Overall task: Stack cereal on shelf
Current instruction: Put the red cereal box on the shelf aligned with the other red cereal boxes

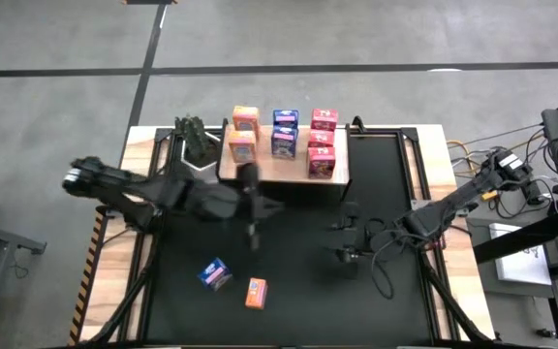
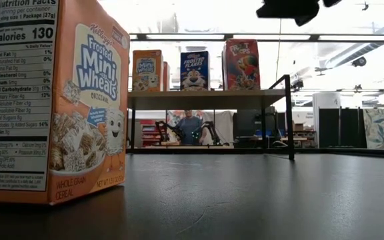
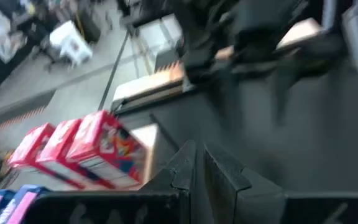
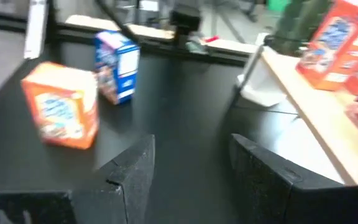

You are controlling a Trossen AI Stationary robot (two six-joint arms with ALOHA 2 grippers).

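The left gripper (image 1: 253,231) was pinched shut and empty, hanging over the mat just below the shelf (image 1: 281,167). From it the loose orange box (image 1: 256,292) lay at six o'clock in the high view and the loose blue box (image 1: 215,274) near seven, both well apart. The right gripper (image 1: 343,233) stood with its fingers spread, holding nothing, farther off at about two o'clock from the orange box, which stood upright. The left arm looked the nearer. Seven boxes already sat on the shelf.
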